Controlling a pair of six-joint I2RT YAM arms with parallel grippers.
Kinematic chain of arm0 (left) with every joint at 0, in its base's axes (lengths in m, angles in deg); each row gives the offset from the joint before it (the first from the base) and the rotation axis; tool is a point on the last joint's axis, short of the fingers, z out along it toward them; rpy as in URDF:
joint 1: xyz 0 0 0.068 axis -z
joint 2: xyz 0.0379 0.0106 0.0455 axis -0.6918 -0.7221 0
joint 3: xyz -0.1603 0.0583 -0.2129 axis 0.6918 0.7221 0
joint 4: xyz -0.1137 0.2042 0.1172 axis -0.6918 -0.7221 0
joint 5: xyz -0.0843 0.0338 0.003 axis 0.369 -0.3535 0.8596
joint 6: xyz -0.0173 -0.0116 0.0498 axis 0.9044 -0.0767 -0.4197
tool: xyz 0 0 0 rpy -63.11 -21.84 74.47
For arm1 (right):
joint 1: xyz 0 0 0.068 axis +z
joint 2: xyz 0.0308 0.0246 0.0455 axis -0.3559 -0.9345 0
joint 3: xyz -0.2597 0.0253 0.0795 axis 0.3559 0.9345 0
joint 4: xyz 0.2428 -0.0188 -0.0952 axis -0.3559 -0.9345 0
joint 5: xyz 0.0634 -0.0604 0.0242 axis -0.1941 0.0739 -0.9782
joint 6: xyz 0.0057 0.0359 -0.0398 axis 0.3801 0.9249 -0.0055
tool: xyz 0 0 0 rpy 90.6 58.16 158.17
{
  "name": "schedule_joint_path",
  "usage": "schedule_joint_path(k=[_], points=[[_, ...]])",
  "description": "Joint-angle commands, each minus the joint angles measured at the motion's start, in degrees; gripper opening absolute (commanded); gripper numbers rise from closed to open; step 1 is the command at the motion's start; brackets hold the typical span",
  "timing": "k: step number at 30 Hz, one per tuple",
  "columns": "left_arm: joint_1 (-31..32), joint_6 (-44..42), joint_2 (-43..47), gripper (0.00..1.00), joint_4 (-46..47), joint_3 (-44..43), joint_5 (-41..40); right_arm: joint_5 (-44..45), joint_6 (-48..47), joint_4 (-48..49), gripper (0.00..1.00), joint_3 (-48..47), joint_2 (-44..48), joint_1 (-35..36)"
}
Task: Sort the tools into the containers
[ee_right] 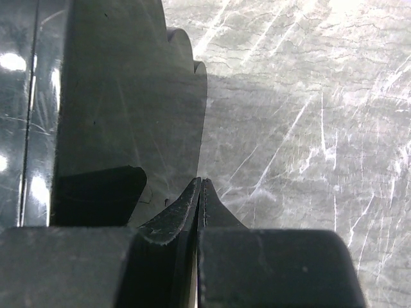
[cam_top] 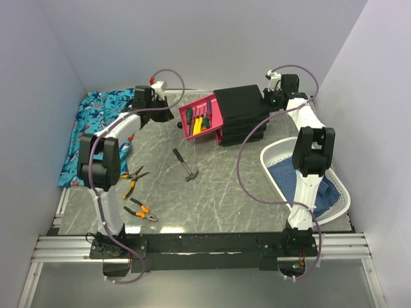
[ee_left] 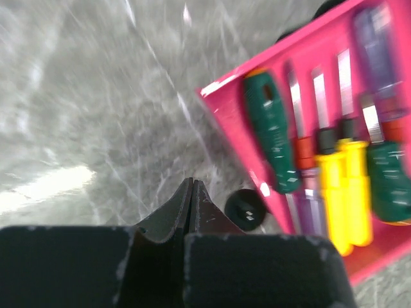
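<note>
1. Drawer edges first: we see one magenta-pink drawer (cam_top: pixel 204 134) standing out from the left side of the black cabinet (cam_top: pixel 243 112). A green-handled screwdriver (ee_left: pixel 273 131) and yellow-handled screwdrivers (ee_left: pixel 347 186) lie side by side in it.
2. We find the left gripper (ee_left: pixel 191 186) pressed shut on nothing, just outside the drawer's front wall and near its black knob (ee_left: pixel 244 210).
3. We find the right gripper (ee_right: pixel 200 185) also closed and empty, right beside the cabinet's edge, with bare marbled table (ee_right: pixel 308 128) on its other side.
4. We see the hammer (cam_top: pixel 185 165) lying alone mid-table, with open surface all round it.
5. Two orange-handled pliers (cam_top: pixel 133 181) (cam_top: pixel 141 210) lie apart from each other, near the left arm.
6. A shark-patterned cloth (cam_top: pixel 96 131) covers the left margin. A white basket (cam_top: pixel 340 192) holding a blue cloth (cam_top: pixel 289 174) fills the right. Between the hammer and the basket we have bare tabletop.
</note>
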Motion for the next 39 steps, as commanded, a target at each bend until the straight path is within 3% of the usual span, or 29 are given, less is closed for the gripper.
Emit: schedule_joint_path(k=[1, 9, 19, 34, 35, 37, 38, 39], points=[[1.1, -0.6, -3.4, 0.01, 1.0, -3.8, 3.2, 0.0, -0.9, -0.4, 0.00, 0.8, 0.5, 1.2], [3.8, 2.2, -3.9, 0.01, 4.8, -5.2, 11.4, -1.2, -1.5, -1.1, 0.00, 1.6, 0.5, 1.5], [8.3, 7.8, -3.5, 0.01, 7.6, -7.1, 15.6, -2.6, -1.8, -1.6, 0.00, 2.4, 0.7, 3.2], [11.7, 8.6, 4.1, 0.01, 4.6, -8.0, 12.0, -0.9, -2.7, -1.8, 0.00, 2.8, 1.2, 5.1], [11.6, 8.1, 4.4, 0.04, 3.8, -7.6, 11.2, -0.7, -2.9, -1.8, 0.00, 2.8, 1.3, 5.2], [11.2, 7.4, 5.3, 0.24, 0.7, -5.5, 6.1, -0.2, -3.1, -1.9, 0.00, 2.7, 1.3, 5.4], [10.8, 7.1, 5.5, 0.40, 0.6, -4.4, 5.8, -0.1, -3.3, -1.9, 0.00, 2.8, 1.3, 5.4], [9.9, 6.7, 5.9, 0.45, 0.5, -3.3, 4.0, 0.1, -3.2, -1.8, 0.00, 3.0, 1.3, 5.4]])
